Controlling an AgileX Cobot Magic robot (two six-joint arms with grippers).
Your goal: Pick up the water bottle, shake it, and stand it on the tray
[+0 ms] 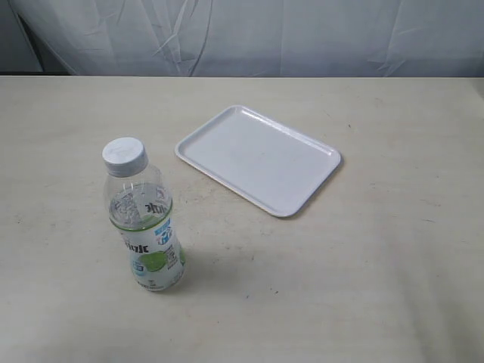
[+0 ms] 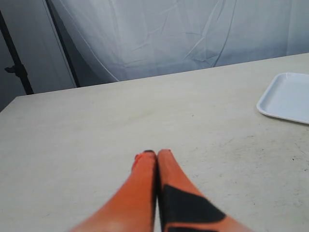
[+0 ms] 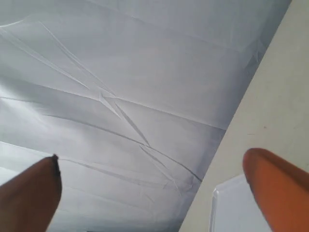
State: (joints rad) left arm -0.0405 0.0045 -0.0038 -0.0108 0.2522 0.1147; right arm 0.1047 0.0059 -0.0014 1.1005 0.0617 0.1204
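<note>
Ahead of the left pincer (image 2: 157,153), pressing shut and empty, tray (image 2: 285,96) is lying; right pincer (image 3: 152,159) is gaping wide; bottle (image 1: 144,219) is standing upright on table (image 1: 378,265), off tray.

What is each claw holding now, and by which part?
Nothing is held. The left claw is shut with nothing in it, the right claw is open and empty, and the bottle stands alone on the table.

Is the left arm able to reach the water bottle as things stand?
Probably yes: the water bottle stands upright on the table, apart from the tray, with nothing beside it. The left tool is shut, so it must open first.
</note>
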